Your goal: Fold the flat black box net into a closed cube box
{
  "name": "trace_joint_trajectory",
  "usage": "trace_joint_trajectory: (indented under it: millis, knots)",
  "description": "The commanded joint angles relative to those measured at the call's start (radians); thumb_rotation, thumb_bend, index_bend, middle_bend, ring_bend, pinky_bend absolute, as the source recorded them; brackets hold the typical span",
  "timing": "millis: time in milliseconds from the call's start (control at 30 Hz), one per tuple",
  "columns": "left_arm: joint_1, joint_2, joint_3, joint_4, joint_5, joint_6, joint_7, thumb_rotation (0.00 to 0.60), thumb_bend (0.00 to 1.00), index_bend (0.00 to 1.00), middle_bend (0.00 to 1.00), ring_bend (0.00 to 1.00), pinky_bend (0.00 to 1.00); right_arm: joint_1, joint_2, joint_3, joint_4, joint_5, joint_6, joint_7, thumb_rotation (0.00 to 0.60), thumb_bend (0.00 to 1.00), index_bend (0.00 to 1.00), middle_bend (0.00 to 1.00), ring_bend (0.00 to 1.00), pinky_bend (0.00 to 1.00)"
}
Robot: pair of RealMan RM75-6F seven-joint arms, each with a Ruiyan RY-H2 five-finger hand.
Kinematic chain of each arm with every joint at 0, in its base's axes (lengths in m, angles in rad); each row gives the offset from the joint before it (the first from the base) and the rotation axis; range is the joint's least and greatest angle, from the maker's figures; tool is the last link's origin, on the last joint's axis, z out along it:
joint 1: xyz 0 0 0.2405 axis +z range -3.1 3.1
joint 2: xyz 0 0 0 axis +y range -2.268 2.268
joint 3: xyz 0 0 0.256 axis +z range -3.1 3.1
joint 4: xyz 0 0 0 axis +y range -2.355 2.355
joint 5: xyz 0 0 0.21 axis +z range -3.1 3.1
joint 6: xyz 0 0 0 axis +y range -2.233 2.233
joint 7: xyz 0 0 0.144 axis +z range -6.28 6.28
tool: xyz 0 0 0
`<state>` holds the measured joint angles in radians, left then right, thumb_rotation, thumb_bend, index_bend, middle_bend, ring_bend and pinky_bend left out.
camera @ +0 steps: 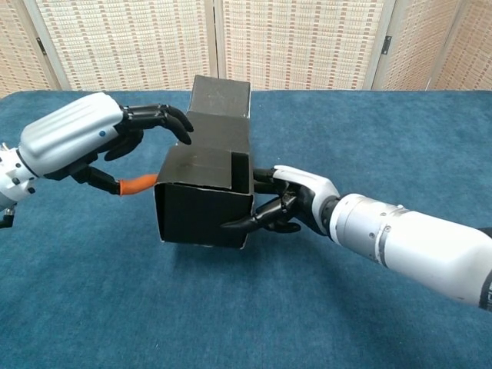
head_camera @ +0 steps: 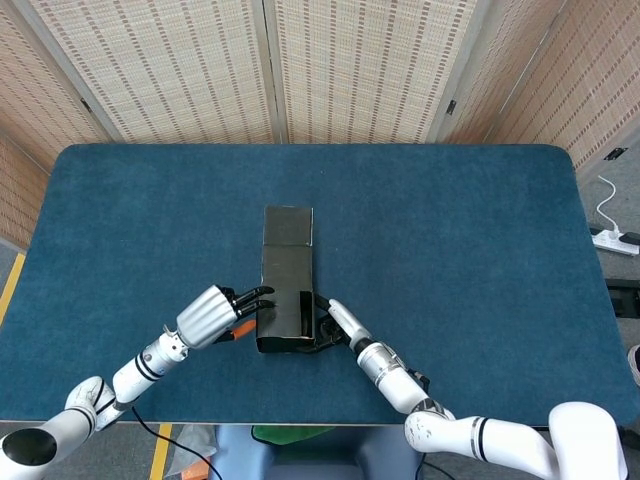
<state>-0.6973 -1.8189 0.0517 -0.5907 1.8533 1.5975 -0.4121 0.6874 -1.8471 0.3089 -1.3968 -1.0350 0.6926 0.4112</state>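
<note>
Head view: the black box (head_camera: pixel 284 290) is held just above the blue worktop (head_camera: pixel 450 250), near its front edge and slightly left of centre. It is partly folded, with the near part standing as a closed-sided block and a flat panel running away from the robot. The left hand (head_camera: pixel 212 315) is sitting just beside the box's left side, with dark fingers (head_camera: pixel 252 294) reaching toward the box's top edge. The right hand (head_camera: pixel 337 322) is gripping the lower right side of the box. A white power strip (head_camera: pixel 617 240) is lying on the floor beyond the right edge.

Chest view: the box (camera: pixel 204 196) is held up off the worktop (camera: pixel 115 307), its near face upright and a folded flap overlapping on top. The left hand (camera: pixel 92 142) is hovering with fingers (camera: pixel 165 117) spread apart and extended over the box's top left edge; whether the tips are touching the cardboard cannot be told. Its orange-tipped thumb (camera: pixel 138 184) is pointing at the left wall, close to it. It is gripping nothing. The right hand (camera: pixel 296 204) is bracing the box's right wall, with fingers (camera: pixel 250 221) spread against the front corner, clamping the box between thumb and fingers. Woven screens (camera: pixel 292 38) are standing behind the worktop.
</note>
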Motion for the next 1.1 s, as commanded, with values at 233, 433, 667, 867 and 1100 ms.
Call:
trace_joint_trajectory:
  millis: [233, 433, 667, 867, 1100]
  knots:
    - [-0.023, -0.05, 0.049, 0.107, 0.035, 0.017, 0.01, 0.6, 0.34, 0.42, 0.41, 0.85, 0.89, 0.006, -0.023, -0.01, 0.026, 0.002, 0.01, -0.024, 0.6, 0.32, 0.58, 0.62, 0.78, 1.0]
    - [-0.036, -0.067, 0.071, 0.142, 0.038, 0.001, 0.003, 0.6, 0.34, 0.42, 0.42, 0.85, 0.88, 0.009, -0.038, -0.016, 0.047, -0.006, 0.013, -0.034, 0.6, 0.32, 0.58, 0.62, 0.78, 1.0]
    - [-0.053, -0.069, 0.112, 0.175, 0.06, -0.026, 0.019, 0.6, 0.34, 0.42, 0.41, 0.85, 0.88, 0.011, -0.059, -0.024, 0.085, -0.017, 0.019, -0.048, 0.6, 0.32, 0.58, 0.62, 0.78, 1.0]
    - [-0.066, -0.064, 0.142, 0.181, 0.072, -0.057, 0.041, 0.6, 0.34, 0.42, 0.42, 0.85, 0.88, 0.011, -0.078, -0.031, 0.118, -0.026, 0.016, -0.047, 0.6, 0.32, 0.58, 0.62, 0.78, 1.0]
    - [-0.078, -0.034, 0.162, 0.119, 0.066, -0.134, 0.095, 0.6, 0.34, 0.43, 0.42, 0.85, 0.87, 0.004, -0.088, -0.038, 0.132, -0.047, 0.019, -0.038, 0.6, 0.32, 0.58, 0.62, 0.78, 1.0]
